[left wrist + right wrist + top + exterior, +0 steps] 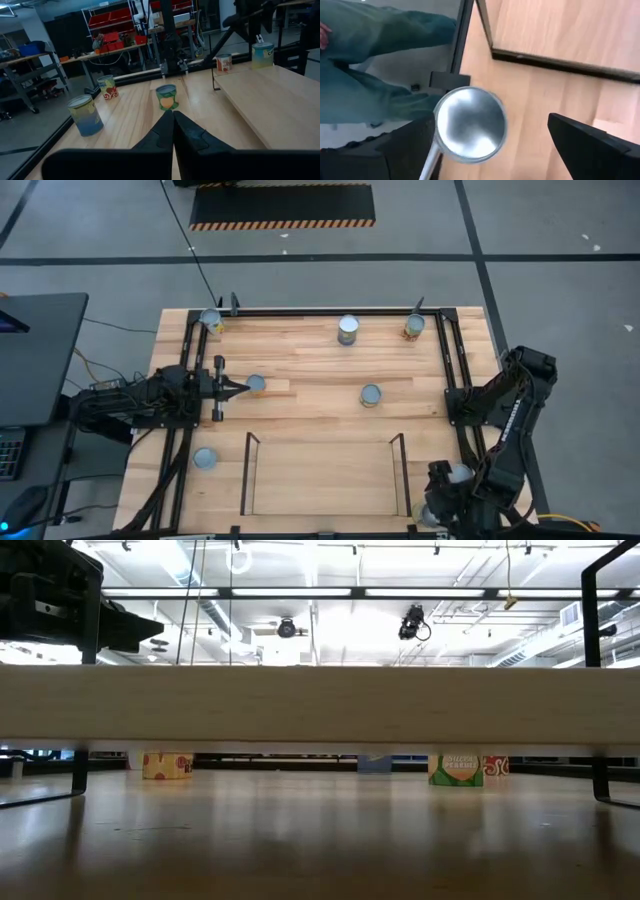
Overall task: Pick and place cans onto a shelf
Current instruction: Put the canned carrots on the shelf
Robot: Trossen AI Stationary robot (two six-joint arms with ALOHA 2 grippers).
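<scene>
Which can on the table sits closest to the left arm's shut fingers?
The can just ahead of the left gripper, on the table's left half. The other cans stand farther off, near the edges, corners or middle.

Workshop: parts-bin racks (112,20), workbenches (30,62).

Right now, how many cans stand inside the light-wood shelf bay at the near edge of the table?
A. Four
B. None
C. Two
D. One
B: in the high view the shelf shows only bare wood between its dark rails, while the cans, such as one at mid-table, all stand outside it.
</scene>
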